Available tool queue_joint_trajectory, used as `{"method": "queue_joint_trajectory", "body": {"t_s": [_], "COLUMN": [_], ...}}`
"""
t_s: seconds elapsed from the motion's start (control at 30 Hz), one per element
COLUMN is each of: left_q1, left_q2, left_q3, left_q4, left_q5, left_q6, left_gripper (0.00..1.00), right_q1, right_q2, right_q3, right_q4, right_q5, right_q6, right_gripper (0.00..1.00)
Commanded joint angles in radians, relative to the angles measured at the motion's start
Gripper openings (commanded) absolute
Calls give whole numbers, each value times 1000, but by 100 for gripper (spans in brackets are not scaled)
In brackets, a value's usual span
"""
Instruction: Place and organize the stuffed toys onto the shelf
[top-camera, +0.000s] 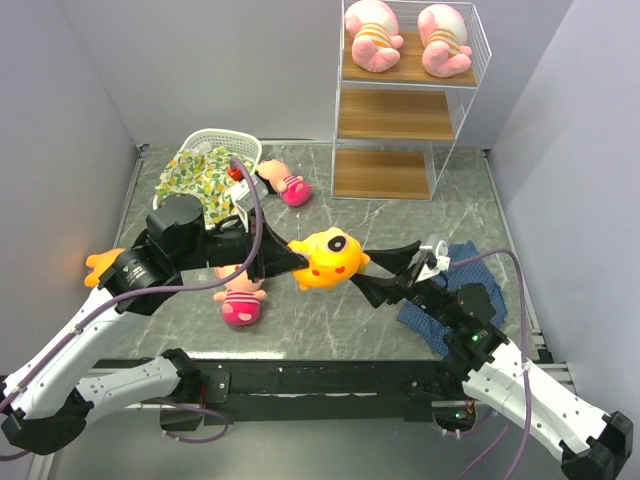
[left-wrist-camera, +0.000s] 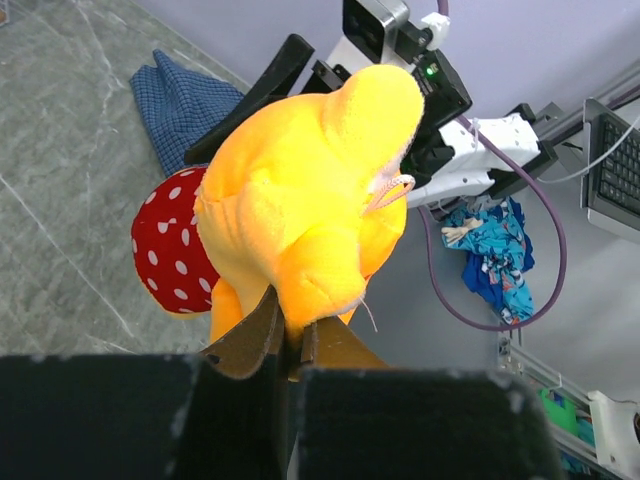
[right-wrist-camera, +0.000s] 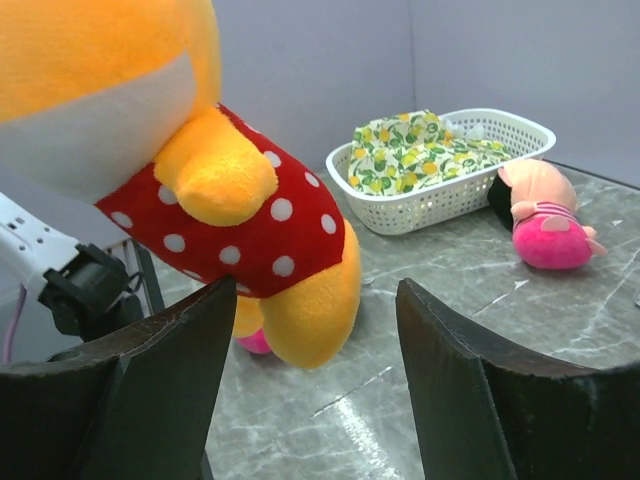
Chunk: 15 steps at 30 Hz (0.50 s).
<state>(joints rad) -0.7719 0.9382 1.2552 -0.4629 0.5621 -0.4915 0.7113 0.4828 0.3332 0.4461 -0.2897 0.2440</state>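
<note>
My left gripper (top-camera: 300, 262) is shut on the head of an orange-yellow bear (top-camera: 332, 258) in a red dotted shirt and holds it above the table's middle. In the left wrist view the fingers (left-wrist-camera: 255, 335) pinch a fold of the bear (left-wrist-camera: 300, 200). My right gripper (top-camera: 385, 268) is open, its jaws either side of the bear's legs (right-wrist-camera: 300, 310) without touching. Two pink striped piglets (top-camera: 375, 35) (top-camera: 443, 40) sit on the top board of the shelf (top-camera: 400, 115). One pink doll (top-camera: 285, 183) lies by the basket; another (top-camera: 242, 303) lies under my left arm. A second bear (top-camera: 100, 265) peeks out at far left.
A white lattice basket (top-camera: 215, 145) holding a green-yellow cloth (top-camera: 200, 180) stands at the back left; both show in the right wrist view (right-wrist-camera: 450, 195) (right-wrist-camera: 420, 150). A blue plaid cloth (top-camera: 445, 300) lies under my right arm. The shelf's two lower boards are bare.
</note>
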Motion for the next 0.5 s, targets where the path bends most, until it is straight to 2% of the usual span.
{"method": "queue_joint_trajectory", "body": {"t_s": [0.0, 0.07, 0.2, 0.23, 0.33, 0.47], "left_q1": [3, 3, 2, 3, 3, 3], "left_q2": [-15, -16, -16, -15, -9, -6], "left_q3": [27, 24, 23, 23, 29, 44], "left_q4": [27, 32, 44, 53, 49, 27], "left_q5": [68, 76, 90, 96, 110, 101], "left_q6": [-7, -9, -10, -12, -9, 7], "left_gripper": [1, 1, 1, 1, 1, 1], "right_q1": [5, 7, 5, 5, 7, 7], "right_q2": [26, 33, 45, 49, 66, 66], "right_q3": [64, 61, 49, 46, 32, 21], "right_q4": [19, 22, 51, 62, 77, 77], "right_q5": [-28, -37, -71, -90, -117, -118], "right_q6": [-58, -66, -57, -54, -60, -68], "right_gripper": [72, 72, 60, 60, 69, 72]}}
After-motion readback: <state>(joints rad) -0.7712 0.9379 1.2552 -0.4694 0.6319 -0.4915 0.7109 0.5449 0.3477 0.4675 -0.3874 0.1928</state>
